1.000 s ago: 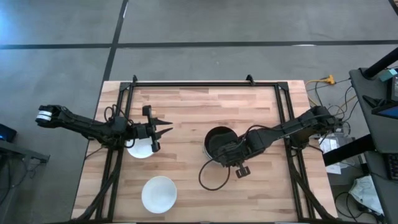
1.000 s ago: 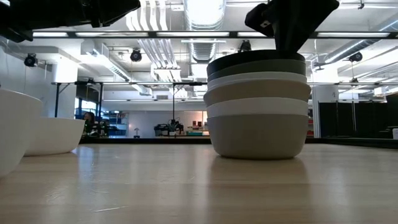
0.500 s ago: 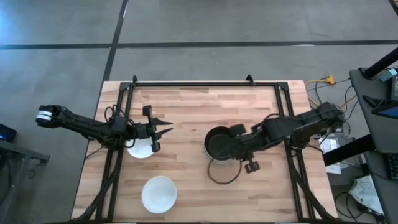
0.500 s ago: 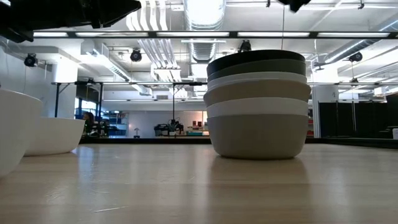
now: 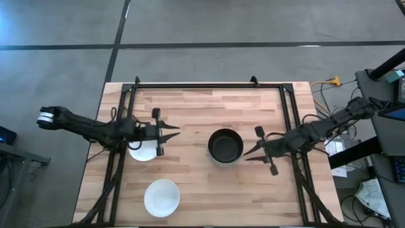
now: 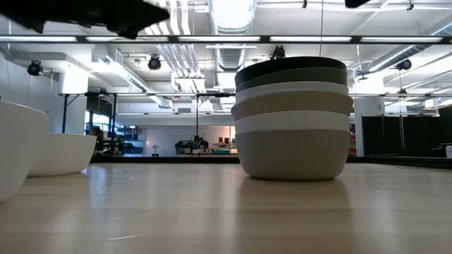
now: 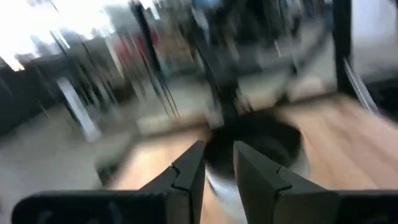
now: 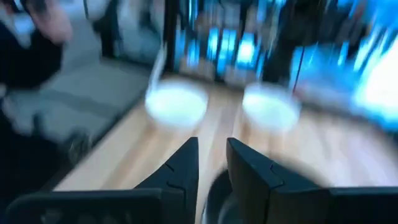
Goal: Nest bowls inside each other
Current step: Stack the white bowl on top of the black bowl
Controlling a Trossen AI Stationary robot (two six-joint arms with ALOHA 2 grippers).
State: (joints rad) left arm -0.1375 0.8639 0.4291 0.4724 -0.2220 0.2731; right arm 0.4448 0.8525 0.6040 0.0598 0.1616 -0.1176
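A stack of nested bowls [image 5: 225,147], glossy black bowl on top, stands mid-table on its lowest bowl; the low view [image 6: 293,116] shows dark grey, white and grey-green bowls beneath. A white bowl [image 5: 141,152] sits on the table under my left arm. Another white bowl [image 5: 162,197] sits near the table's near edge. My left gripper [image 5: 175,132] is open and empty, above the table, left of the stack and pointing at it. My right gripper [image 5: 247,152] is open and empty, just right of the stack.
A black frame [image 5: 209,85] runs along the table's far edge and down both sides. Bare wood lies between the stack and the two white bowls. Cables and equipment [image 5: 380,114] stand beyond the table's right edge.
My right gripper has risen from over the stack and drawn back toward the table's right edge, swinging from the stack's near side to its right side. The stack has stayed put. My left gripper has gone a little toward the stack.
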